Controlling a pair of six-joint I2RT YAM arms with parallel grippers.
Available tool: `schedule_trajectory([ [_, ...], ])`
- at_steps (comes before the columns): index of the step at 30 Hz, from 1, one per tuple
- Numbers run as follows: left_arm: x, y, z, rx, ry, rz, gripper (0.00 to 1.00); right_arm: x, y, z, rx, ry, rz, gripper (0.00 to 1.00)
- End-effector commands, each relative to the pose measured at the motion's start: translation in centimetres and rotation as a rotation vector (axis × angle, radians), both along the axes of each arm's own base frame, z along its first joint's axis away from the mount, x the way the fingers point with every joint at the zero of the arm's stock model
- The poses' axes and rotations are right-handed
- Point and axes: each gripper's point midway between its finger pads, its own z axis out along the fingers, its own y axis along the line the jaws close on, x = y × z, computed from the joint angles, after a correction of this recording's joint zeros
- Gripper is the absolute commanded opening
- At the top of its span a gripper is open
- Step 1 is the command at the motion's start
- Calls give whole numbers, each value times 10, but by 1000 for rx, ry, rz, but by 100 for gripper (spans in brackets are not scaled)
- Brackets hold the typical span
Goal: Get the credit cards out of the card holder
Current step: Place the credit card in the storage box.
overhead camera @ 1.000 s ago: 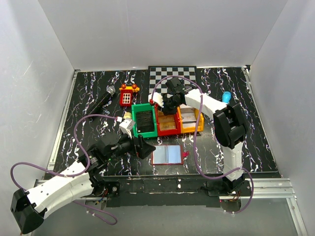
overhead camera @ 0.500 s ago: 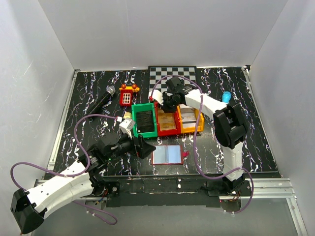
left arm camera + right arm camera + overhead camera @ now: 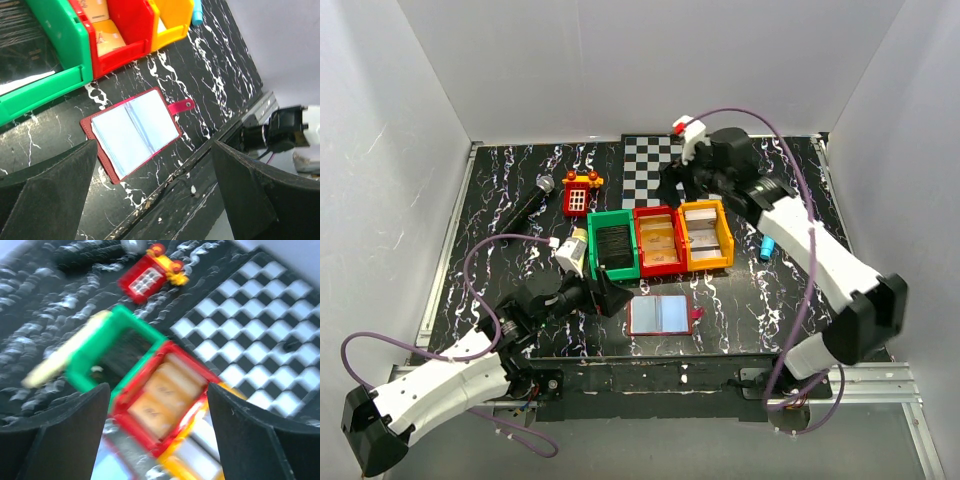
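Observation:
The card holder (image 3: pixel 660 315) lies open on the black marbled table in front of the bins, pale sleeves up and red tab (image 3: pixel 181 106) to the right. It also shows in the left wrist view (image 3: pixel 132 132). My left gripper (image 3: pixel 605 297) hovers open just left of it, fingers (image 3: pixel 55 190) empty. Tan-orange credit cards (image 3: pixel 658 243) lie in the red bin, dark ones (image 3: pixel 615 245) in the green bin, pale grey ones (image 3: pixel 703 235) in the yellow bin. My right gripper (image 3: pixel 673 183) hangs open and empty above the bins' far side (image 3: pixel 158 387); that view is blurred.
The green bin (image 3: pixel 592 232), red bin (image 3: pixel 638 240) and yellow bin (image 3: pixel 726 238) stand side by side mid-table. A checkered mat (image 3: pixel 655 155) lies behind them. A red toy phone (image 3: pixel 580 192) and a microphone (image 3: pixel 528 203) lie at the back left, a blue cylinder (image 3: pixel 767 247) right of the bins.
My right gripper opened, lifted away from the red bin and drew back toward the checkered mat as its arm swung right. The left arm has hardly shifted.

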Motion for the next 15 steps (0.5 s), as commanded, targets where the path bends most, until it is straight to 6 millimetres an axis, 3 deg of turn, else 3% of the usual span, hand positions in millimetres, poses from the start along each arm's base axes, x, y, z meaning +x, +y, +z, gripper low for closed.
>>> schedule_trajectory([
  [1, 13, 12, 3, -77, 98, 176, 98, -80, 19, 1, 382, 470, 2, 88],
  [2, 11, 9, 6, -93, 83, 150, 98, -101, 24, -3, 432, 531, 79, 89],
  [4, 5, 1, 11, -125, 60, 92, 98, -121, 16, -19, 450, 607, 44, 90],
  [8, -7, -9, 12, -160, 92, 10, 98, -140, -33, -77, 209, 502, -297, 91],
  [11, -11, -14, 4, -165, 125, -17, 98, -154, -88, -112, -79, 389, -595, 91],
  [13, -13, -17, -4, -160, 163, -24, 98, -169, -106, -134, -168, 426, -693, 90],
  [15, -16, -21, -13, -150, 209, -34, 91, -182, -112, -154, -142, 490, -737, 88],
])
